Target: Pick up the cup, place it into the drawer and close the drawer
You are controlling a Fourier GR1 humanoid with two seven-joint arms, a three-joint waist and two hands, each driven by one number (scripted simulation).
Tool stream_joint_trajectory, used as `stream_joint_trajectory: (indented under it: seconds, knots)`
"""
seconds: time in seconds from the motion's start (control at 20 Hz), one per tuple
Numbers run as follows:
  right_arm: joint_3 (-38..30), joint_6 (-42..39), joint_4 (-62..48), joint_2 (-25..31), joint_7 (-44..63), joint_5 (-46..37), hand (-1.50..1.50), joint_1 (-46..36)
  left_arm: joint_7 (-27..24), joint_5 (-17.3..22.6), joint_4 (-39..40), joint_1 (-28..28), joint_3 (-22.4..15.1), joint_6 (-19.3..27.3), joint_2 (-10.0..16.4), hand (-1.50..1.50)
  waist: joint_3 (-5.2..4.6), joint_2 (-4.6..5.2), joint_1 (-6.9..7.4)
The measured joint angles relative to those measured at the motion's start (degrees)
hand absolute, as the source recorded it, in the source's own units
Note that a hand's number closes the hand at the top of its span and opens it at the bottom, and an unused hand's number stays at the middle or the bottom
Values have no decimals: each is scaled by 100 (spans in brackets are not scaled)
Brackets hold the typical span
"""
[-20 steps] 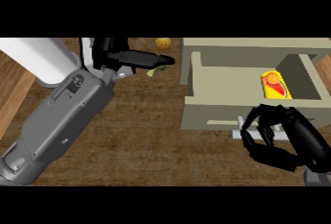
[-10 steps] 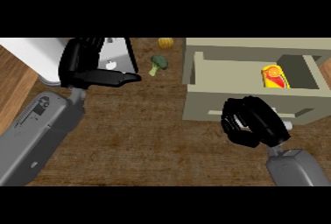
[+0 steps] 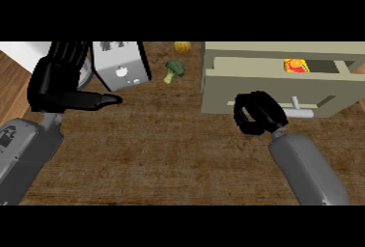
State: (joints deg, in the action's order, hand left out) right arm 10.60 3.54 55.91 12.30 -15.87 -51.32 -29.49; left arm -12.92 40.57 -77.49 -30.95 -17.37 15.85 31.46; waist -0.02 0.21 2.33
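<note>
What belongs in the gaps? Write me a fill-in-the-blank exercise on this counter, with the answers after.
1. The open drawer holds a red and yellow ____.
2. The right hand, fingers curled, is at the drawer's front, just left of its pale ____.
3. Between the silver appliance and the drawer lies a green piece of ____.
Missing words: cup; handle; broccoli.

A brown counter (image 3: 164,159) is seen. A grey box (image 3: 121,72), a green broccoli (image 3: 173,70), a small yellow thing (image 3: 182,47) and a pale drawer unit (image 3: 235,91) are set on it.
</note>
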Motion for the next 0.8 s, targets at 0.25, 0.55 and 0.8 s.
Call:
stream_joint_trajectory:
  seconds: [0.25, 0.55, 0.8]
  knots:
    - [-424, 278, -1598, -95, -419, 32, 150, -1039, -86, 11, -168, 368, 203, -310, 162, -150, -6, 20, 59]
    - [-831, 253, -2947, 12, -884, 171, 150, -1841, -257, -8, -184, 690, 307, -624, 178, -150, 0, 51, 148]
    - [-989, 35, -3458, 67, -1207, 296, 150, -2071, -225, 31, -163, 651, 336, -796, 137, -150, -22, 27, 197]
